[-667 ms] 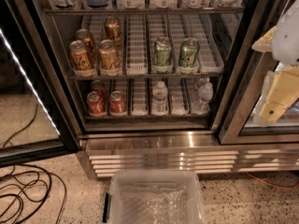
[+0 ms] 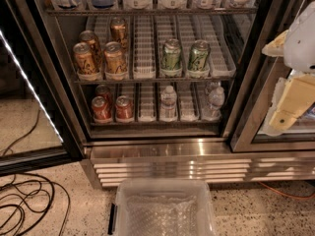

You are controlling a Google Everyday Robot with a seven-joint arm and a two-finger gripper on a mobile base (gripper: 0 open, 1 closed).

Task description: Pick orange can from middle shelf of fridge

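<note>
The fridge (image 2: 197, 163) stands with its left glass door open. Several orange cans stand in the two left lanes of the middle shelf (image 2: 147, 76); the front two are at the rack's edge, one on the left (image 2: 84, 60) and one on the right (image 2: 114, 59). Two green-and-white cans (image 2: 172, 55) stand in lanes further right. My gripper (image 2: 291, 95), white and cream, hangs at the right edge of the view in front of the shut right door, well right of the orange cans and apart from them.
Red cans (image 2: 101, 108) and water bottles (image 2: 169, 101) stand in the rack below. A clear plastic bin (image 2: 165, 208) sits on the floor before the louvred base. Black cables (image 2: 24, 200) lie at the left, by the open door (image 2: 34, 92). An orange cable (image 2: 290, 191) runs at the right.
</note>
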